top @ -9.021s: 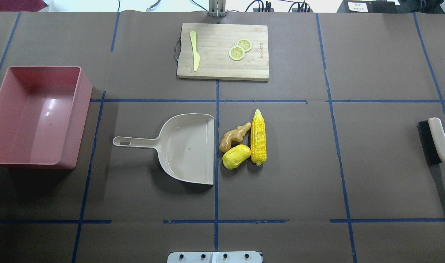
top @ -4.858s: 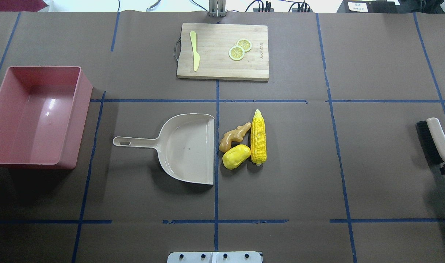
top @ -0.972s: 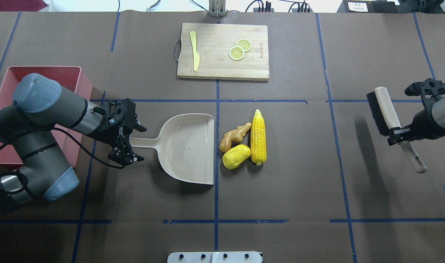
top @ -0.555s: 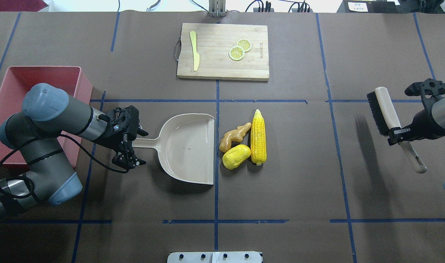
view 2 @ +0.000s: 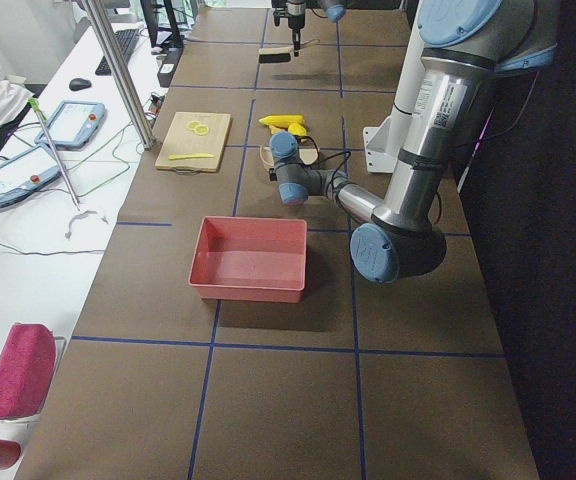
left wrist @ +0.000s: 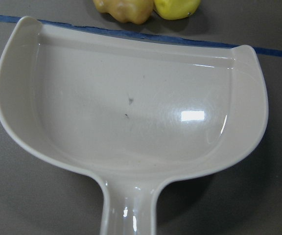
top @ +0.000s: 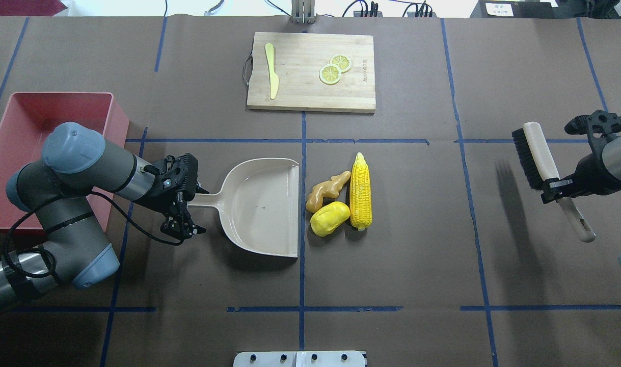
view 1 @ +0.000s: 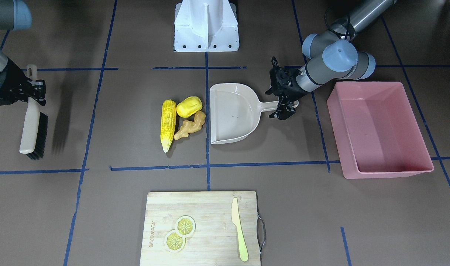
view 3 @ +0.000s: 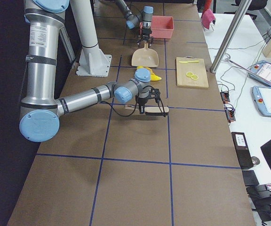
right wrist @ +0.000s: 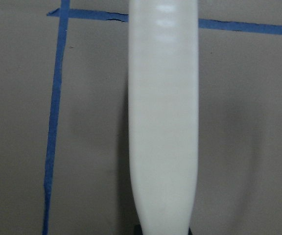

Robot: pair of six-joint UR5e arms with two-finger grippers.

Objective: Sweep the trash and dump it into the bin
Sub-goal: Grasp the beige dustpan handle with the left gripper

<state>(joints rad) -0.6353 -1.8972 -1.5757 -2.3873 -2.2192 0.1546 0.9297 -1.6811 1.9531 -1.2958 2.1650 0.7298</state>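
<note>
The trash lies in a cluster right of the dustpan's mouth: a corn cob [top: 360, 191] [view 1: 168, 123], a rounded yellow lump [top: 329, 218] [view 1: 189, 106] and a tan ginger root [top: 328, 189] [view 1: 189, 127]. The beige dustpan [top: 262, 206] [view 1: 232, 112] [left wrist: 131, 107] lies flat and empty. My left gripper [top: 197, 210] [view 1: 270, 104] is open, its fingers either side of the dustpan's handle. The pink bin [top: 30, 117] [view 1: 376, 125] stands at the far left, empty, partly hidden by my left arm. My right gripper [top: 552, 191] [view 1: 34, 87] is shut on the handle of a black-bristled brush [top: 534, 158] [right wrist: 163, 112], held above the table.
At the far middle of the table, a wooden cutting board [top: 310, 71] [view 1: 199, 229] carries a yellow-green knife [top: 272, 71] and two lemon slices [top: 334, 69]. Blue tape lines grid the brown table cover. The robot's base [view 1: 206, 26] is at the near edge.
My left arm came in and its open gripper slid along the dustpan's handle toward the pan. The brush, earlier lying at the right edge, now hangs lifted in my right gripper.
</note>
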